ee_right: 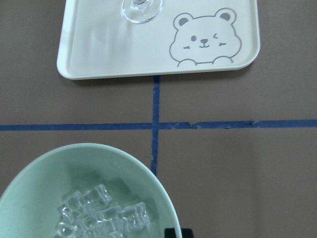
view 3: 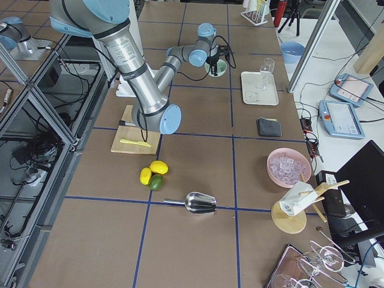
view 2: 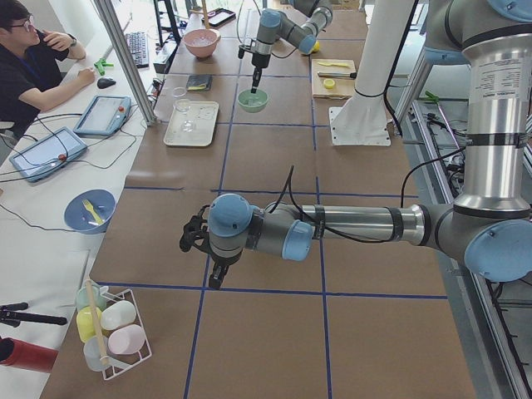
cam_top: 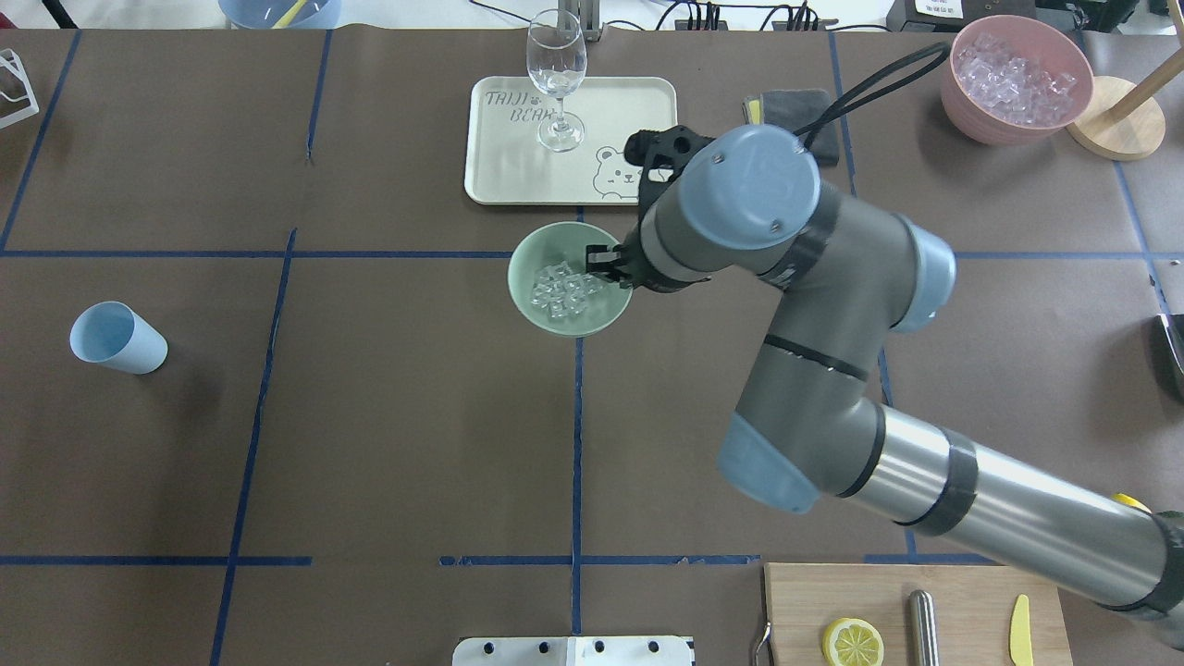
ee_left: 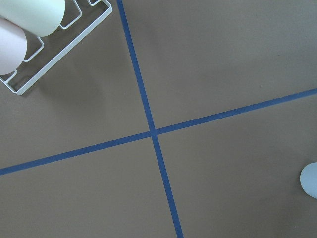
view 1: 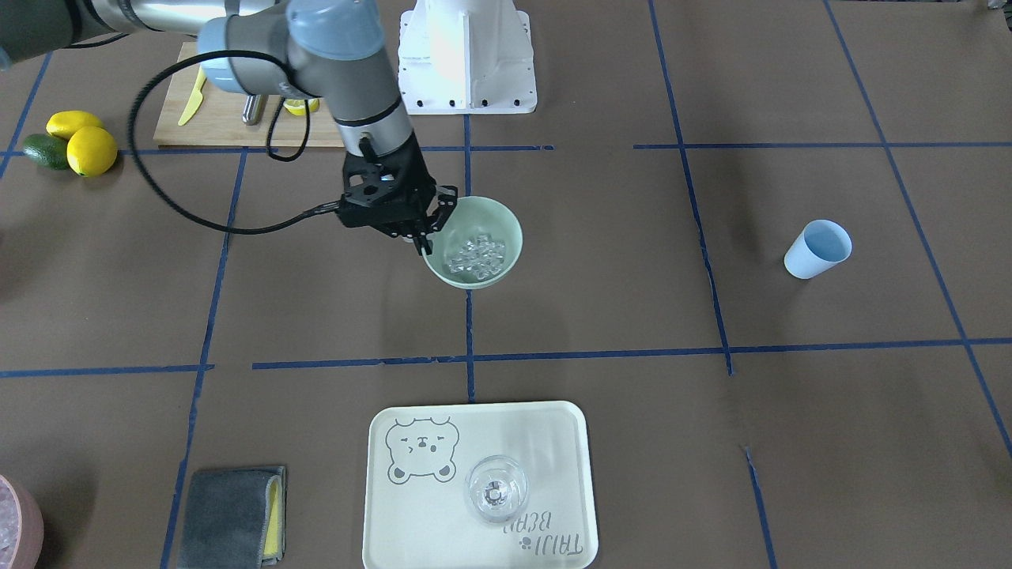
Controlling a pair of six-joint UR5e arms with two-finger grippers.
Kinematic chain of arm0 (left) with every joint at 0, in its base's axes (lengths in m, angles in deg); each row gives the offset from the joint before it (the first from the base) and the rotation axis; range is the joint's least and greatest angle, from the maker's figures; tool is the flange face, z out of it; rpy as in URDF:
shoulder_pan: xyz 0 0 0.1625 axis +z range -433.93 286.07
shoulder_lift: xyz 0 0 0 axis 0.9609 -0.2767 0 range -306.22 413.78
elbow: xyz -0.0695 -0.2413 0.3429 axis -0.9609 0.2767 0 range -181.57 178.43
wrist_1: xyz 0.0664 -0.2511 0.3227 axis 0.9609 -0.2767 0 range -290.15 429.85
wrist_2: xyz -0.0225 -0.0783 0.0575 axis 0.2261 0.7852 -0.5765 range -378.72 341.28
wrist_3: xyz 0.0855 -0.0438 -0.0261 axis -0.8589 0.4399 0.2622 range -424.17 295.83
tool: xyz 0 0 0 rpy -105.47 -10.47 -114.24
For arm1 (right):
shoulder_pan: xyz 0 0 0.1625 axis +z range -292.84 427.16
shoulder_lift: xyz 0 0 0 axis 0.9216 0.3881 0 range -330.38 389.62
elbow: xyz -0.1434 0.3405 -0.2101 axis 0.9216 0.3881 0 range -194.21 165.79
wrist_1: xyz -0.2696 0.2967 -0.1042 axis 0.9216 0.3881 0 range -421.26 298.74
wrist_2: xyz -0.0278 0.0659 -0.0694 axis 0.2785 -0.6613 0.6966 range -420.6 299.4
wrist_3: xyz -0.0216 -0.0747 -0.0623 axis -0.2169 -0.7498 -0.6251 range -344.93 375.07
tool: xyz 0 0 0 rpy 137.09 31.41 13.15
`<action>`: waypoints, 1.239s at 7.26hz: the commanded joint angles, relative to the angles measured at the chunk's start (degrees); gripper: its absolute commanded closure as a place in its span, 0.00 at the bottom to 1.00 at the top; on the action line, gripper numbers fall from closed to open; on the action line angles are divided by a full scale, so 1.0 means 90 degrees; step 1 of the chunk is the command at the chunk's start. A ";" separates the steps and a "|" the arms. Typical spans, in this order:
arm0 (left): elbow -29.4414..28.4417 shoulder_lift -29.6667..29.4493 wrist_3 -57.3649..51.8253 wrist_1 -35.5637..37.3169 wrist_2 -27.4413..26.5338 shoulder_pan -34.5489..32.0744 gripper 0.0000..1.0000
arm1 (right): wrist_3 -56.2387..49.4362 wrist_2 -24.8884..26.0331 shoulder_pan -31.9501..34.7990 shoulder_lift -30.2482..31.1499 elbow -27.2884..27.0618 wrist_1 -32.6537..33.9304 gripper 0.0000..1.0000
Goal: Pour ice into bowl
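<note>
Right gripper (view 1: 425, 242) is moving along with the bowl (view 1: 510, 224), on the rim at the robot's-right side, pointing pretty much straight down. Its wrist cam only catches the very tips of the fingers (ee_right: 187, 233). They're drawn close together with the thin green wall right at them, so it looks like it's pinching the rim. The bowl is held up above the brown bench (view 1: 601, 261), right over a blue tape line. The ice (view 1: 477, 254) is in the bowl, a little heap of clear cubes on the bottom.

Left gripper (view 2: 215, 276) is well away from the bowl, hanging well above the bench near a tape crossing. Only the side cam catches it and its own wrist cam shows no fingers, so I can't tell if it's spread or closed. A white wire rack (ee_left: 64, 48) with pastel cups is near it, on the side away from the bowl.

Other stuff:
- The cream tray (cam_top: 499, 166) with the bear print is just past the bowl, on the side away from the robot and not touching it. A wine glass (cam_top: 556, 83) stands on it.
- The light blue cup (cam_top: 118, 338) is way off to the robot's left of the bowl.
- The pink container (cam_top: 1008, 129) of ice is far from the bowl, out toward the robot's right, with a folded grey cloth (cam_top: 795, 106) between it and the tray.
- The cutting board (cam_top: 971, 601) is on the robot's side of the bowl, off to the right.
</note>
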 commanded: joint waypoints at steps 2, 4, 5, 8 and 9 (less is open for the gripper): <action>-0.0006 0.0031 0.0029 -0.0010 -0.0015 0.0000 0.00 | -0.2251 -0.1288 0.1588 0.1755 -0.0277 -0.0495 1.00; 0.0014 0.0070 0.0019 0.0010 -0.0084 0.0000 0.00 | -0.3647 -0.2177 0.2497 0.3005 -0.0237 -0.1063 1.00; 0.0004 0.0070 0.0009 0.0010 -0.0074 0.0000 0.00 | -0.3760 -0.2190 0.2549 0.3359 -0.0121 -0.1375 1.00; 0.0014 0.0070 0.0009 -0.0020 -0.0035 0.0000 0.00 | -0.3374 -0.2200 0.2550 0.3937 0.1146 -0.3705 1.00; 0.0004 0.0061 0.0009 -0.0020 -0.0025 0.0000 0.00 | -0.3332 -0.2200 0.2550 0.4152 0.1420 -0.4273 1.00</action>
